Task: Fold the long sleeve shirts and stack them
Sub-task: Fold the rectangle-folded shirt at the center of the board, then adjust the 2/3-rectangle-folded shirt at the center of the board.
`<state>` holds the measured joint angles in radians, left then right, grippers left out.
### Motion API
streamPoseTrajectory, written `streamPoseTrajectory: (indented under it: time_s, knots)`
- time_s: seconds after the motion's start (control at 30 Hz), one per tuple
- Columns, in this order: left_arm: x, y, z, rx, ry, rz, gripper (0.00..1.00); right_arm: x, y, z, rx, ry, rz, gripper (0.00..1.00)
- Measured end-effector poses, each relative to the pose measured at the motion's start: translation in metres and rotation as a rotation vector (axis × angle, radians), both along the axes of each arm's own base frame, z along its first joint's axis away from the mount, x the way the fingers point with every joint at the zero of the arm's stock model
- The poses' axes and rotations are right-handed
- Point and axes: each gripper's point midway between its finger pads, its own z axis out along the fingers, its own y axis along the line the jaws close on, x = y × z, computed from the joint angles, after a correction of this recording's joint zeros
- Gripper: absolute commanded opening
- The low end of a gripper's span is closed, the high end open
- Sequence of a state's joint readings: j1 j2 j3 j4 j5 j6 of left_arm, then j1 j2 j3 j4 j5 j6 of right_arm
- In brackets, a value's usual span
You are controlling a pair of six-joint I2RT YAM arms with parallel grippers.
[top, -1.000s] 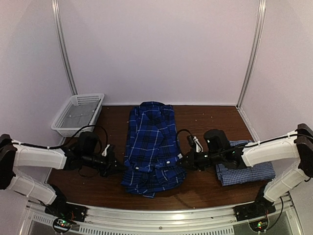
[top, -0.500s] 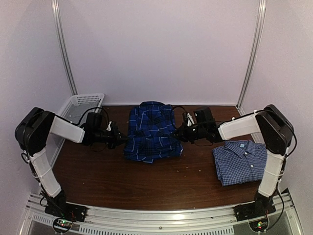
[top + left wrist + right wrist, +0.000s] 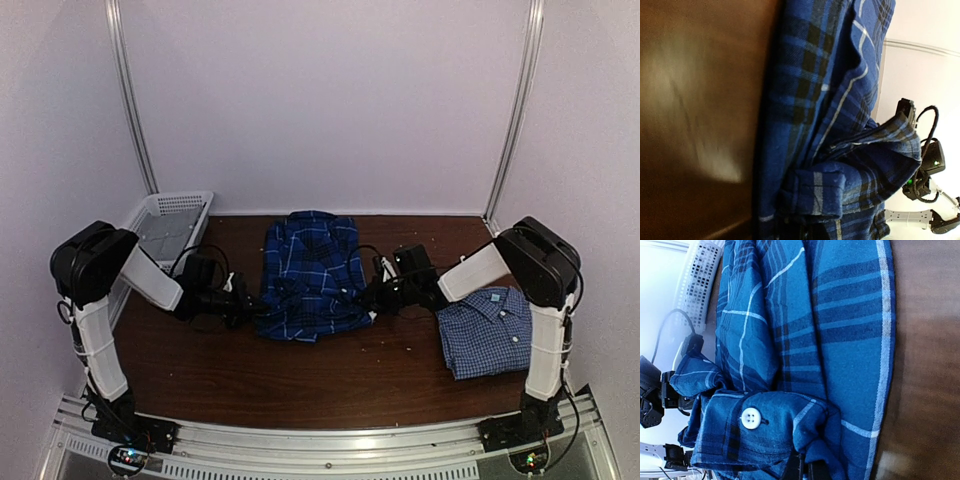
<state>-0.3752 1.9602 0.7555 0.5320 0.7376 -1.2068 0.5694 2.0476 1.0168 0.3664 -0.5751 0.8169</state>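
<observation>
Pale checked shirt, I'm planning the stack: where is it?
Top view: the pale checked shirt lies folded at the table's right side, apart from the plaid shirt.

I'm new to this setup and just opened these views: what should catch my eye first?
The dark blue plaid shirt lies half folded in the centre of the top view. The left gripper and right gripper pinch its near corners from either side. To its right lies a pale blue check shirt, already folded, and a white mesh basket sits in the far left corner.
</observation>
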Motion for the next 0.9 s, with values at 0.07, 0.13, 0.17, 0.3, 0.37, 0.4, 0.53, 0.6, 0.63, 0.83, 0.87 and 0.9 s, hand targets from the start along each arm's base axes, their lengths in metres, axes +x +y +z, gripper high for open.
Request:
streamPoseTrajectory:
  time_s: [0.07,0.13,0.17,0.3,0.37,0.4,0.53,0.6,0.63,0.83,0.87,0.9]
  knots:
    - [-0.017,-0.003,-0.001,-0.003,0.007,-0.017,0.00,-0.015,-0.002,-0.001,-0.006,0.004,0.009,0.00]
    - [-0.037,-0.006,0.000,-0.004,0.018,-0.035,0.00,-0.033,-0.004,0.000,-0.016,0.008,0.023,0.00]
    - [-0.048,-0.008,0.001,-0.002,0.025,-0.048,0.00,-0.043,-0.005,0.000,-0.021,0.011,0.032,0.00]
    - [-0.081,-0.019,0.010,0.010,0.024,-0.103,0.00,-0.080,-0.006,0.001,-0.053,0.024,0.069,0.00]
    - [-0.088,-0.023,0.018,0.014,0.010,-0.117,0.00,-0.093,-0.008,0.003,-0.070,0.026,0.078,0.00]
    - [-0.089,-0.024,0.023,0.017,0.001,-0.120,0.00,-0.096,-0.009,0.005,-0.075,0.023,0.080,0.00]
    - [-0.089,-0.021,0.036,0.041,-0.033,-0.113,0.11,-0.099,-0.010,0.018,-0.087,0.000,0.076,0.15]
    - [-0.086,-0.021,0.038,0.059,-0.042,-0.114,0.22,-0.097,-0.011,0.021,-0.099,-0.011,0.074,0.23]
    - [-0.085,-0.021,0.037,0.070,-0.043,-0.115,0.27,-0.095,-0.011,0.022,-0.104,-0.016,0.074,0.26]
    - [-0.074,-0.022,0.041,0.135,-0.076,-0.137,0.52,-0.089,-0.010,0.028,-0.135,-0.028,0.072,0.40]
    - [-0.072,-0.023,0.042,0.145,-0.087,-0.142,0.55,-0.089,-0.011,0.029,-0.141,-0.030,0.071,0.44]
    - [-0.070,-0.023,0.044,0.152,-0.099,-0.146,0.58,-0.089,-0.013,0.029,-0.150,-0.033,0.069,0.49]
